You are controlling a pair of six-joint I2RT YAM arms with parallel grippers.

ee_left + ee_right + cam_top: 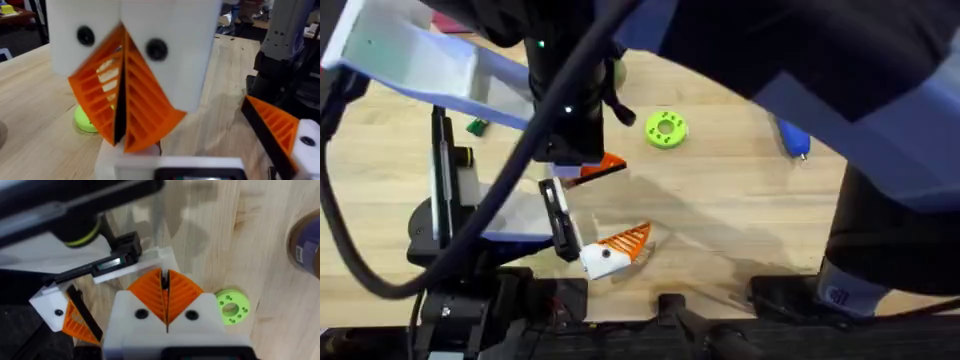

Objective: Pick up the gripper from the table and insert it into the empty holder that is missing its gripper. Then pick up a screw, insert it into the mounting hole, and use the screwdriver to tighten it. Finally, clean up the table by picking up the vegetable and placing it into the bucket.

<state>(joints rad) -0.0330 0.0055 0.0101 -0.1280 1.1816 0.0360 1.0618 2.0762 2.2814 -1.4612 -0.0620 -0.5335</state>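
My left gripper (592, 215) is held well above the table, open. One orange ribbed finger (628, 240) sits on its white mount, and the left wrist view shows that finger (274, 131) close by. The other mount, the empty holder (549, 188), is at the rail's far end. My right gripper (165, 277) points down beside that holder. It is shut on a thin black-edged piece, seemingly the gripper (120, 120). The blue screwdriver (792, 138) lies at the far right. The dark-green vegetable (476, 127) lies at the left. The bucket (306, 242) stands past the ring. A screw is out of view.
A flat bright-green ring (666, 128) with holes lies mid-table, just beyond both grippers. The right arm (880, 150) looms dark and large over the table's right and back. A black cable (470, 230) sweeps over the left arm. Bare wood (730, 200) lies between ring and screwdriver.
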